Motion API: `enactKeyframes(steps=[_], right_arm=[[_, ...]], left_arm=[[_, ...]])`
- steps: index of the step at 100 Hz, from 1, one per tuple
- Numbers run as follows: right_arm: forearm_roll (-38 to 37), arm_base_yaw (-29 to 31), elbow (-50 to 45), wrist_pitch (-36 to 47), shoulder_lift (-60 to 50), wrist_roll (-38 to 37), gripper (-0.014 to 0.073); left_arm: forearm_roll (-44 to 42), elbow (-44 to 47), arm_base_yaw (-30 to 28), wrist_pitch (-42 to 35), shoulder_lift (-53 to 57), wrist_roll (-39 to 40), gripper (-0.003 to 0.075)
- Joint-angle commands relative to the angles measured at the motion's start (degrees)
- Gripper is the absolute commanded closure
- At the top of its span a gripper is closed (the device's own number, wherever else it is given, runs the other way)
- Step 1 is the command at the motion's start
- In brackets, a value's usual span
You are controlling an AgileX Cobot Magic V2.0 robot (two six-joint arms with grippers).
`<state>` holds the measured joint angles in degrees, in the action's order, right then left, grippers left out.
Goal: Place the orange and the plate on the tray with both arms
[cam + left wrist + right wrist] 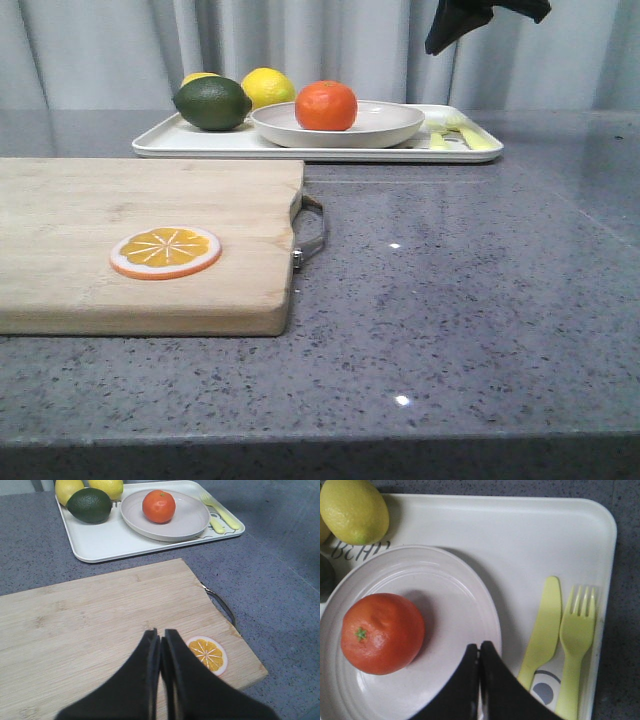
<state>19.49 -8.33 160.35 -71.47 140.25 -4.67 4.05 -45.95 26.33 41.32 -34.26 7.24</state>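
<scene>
Nearest the camera, a pale wooden cutting board (140,240) with a metal handle lies at the left edge of the speckled grey surface (450,300), carrying a flat orange slice (166,251). Above it hangs the left pincer (160,641), its fingers pressed together. At the far edge sits the flat rectangular white tray (200,140), holding the wide off-white round plate (390,125) with the glossy whole orange (326,105) on it. The right pincer (479,649), also pressed together, hovers over the plate's rim, beside the orange.
</scene>
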Motion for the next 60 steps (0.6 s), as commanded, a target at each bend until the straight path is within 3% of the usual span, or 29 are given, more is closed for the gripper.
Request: enactKeyframes(steps=[1, 26, 60], right_arm=[[0.5, -0.2, 1.9, -4.9, -6.6, 0.4, 0.0652], [0.4, -1.3, 0.0, -5.1, -12.0, 0.4, 0.0652], [-6.3, -2.7, -16.1, -4.9, -25.0, 1.7, 0.0652]], left_arm=[[0.1, -1.5, -0.1, -4.1, 0.0, 0.5, 0.0741], [0.5, -1.5, -0.1, -4.1, 0.0, 0.5, 0.0741], [0.8, -1.5, -0.1, -4.1, 0.0, 0.5, 0.0741]])
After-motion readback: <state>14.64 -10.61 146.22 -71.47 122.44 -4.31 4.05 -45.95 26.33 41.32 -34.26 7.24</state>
